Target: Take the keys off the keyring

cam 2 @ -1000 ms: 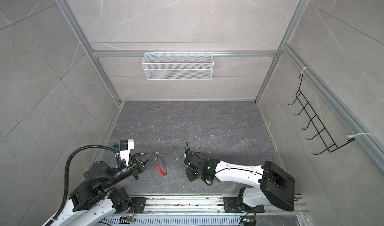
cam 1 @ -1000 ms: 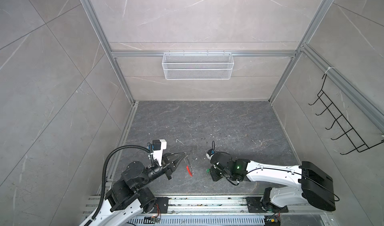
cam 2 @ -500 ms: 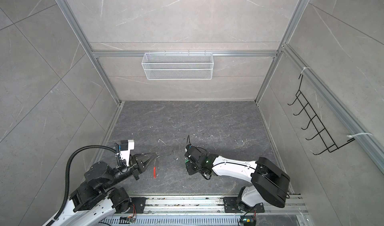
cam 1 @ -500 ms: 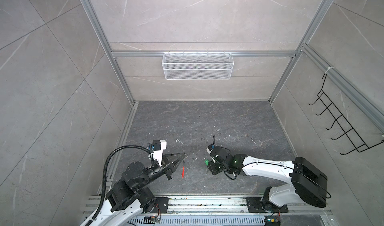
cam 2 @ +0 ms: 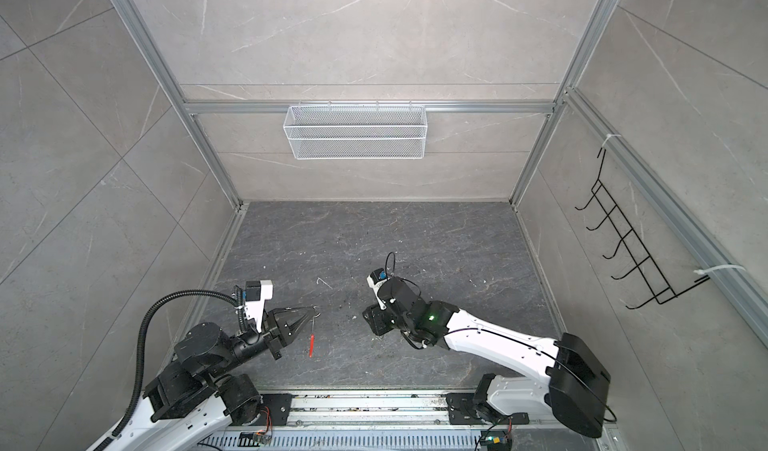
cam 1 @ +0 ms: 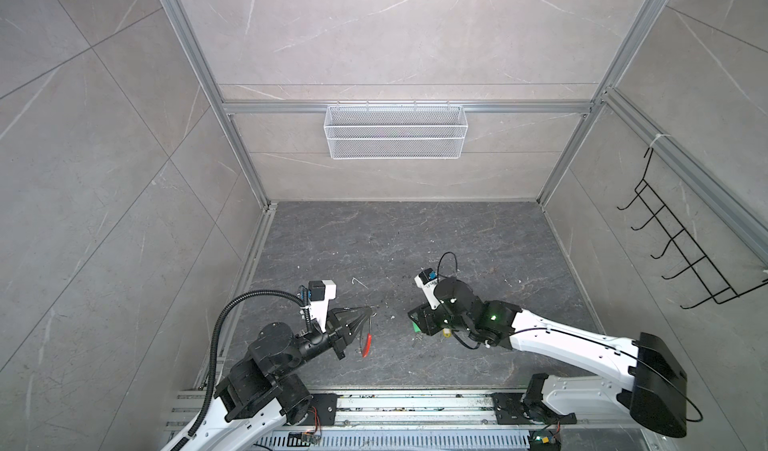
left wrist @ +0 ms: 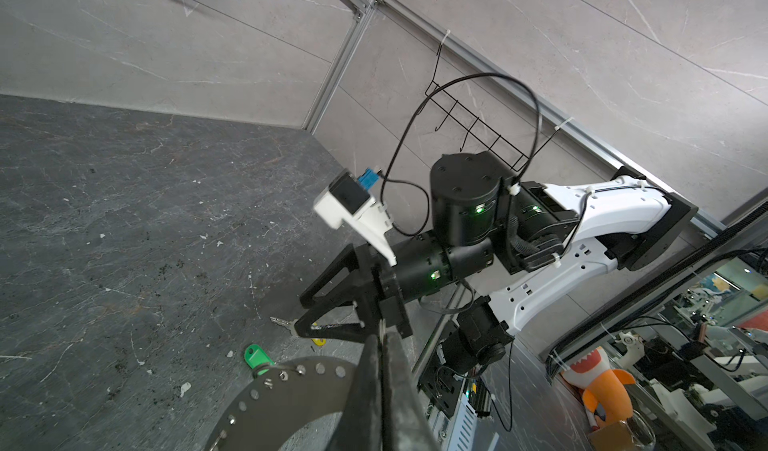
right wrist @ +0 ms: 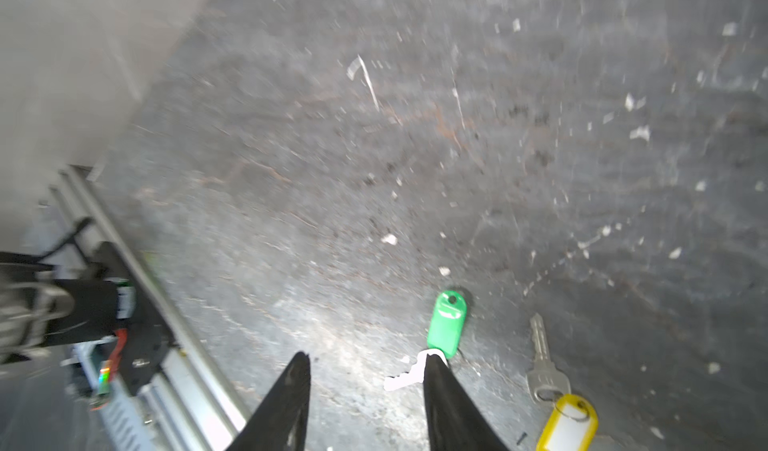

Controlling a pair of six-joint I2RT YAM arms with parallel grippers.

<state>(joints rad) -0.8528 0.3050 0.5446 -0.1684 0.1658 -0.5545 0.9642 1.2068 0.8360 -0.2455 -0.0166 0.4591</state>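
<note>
My left gripper (cam 1: 366,311) is shut on the thin grey wire of the keyring (cam 1: 365,347). The hoop hangs edge-on below the jaws, with its red sleeve (cam 2: 309,347) lowest. In the left wrist view the left gripper (left wrist: 381,336) shows its jaws pressed together. Both keys lie loose on the floor under my right gripper (cam 1: 419,324). One has a green tag (right wrist: 446,324), the other (right wrist: 542,370) a yellow tag (right wrist: 567,428). The right gripper (right wrist: 368,357) is open just above the floor with nothing between its fingers, and one fingertip (right wrist: 432,363) sits over the green-tagged key's blade.
A white wire basket (cam 1: 395,137) hangs on the back wall and a black hook rack (cam 1: 681,253) on the right wall. The dark floor (cam 1: 395,241) is speckled with small white scraps. A metal rail (cam 1: 415,403) runs along the front edge.
The right gripper has opened and the green-tagged key now lies free on the floor. The right arm has shifted slightly away from the front rail. The hanging keyring has turned edge-on.
</note>
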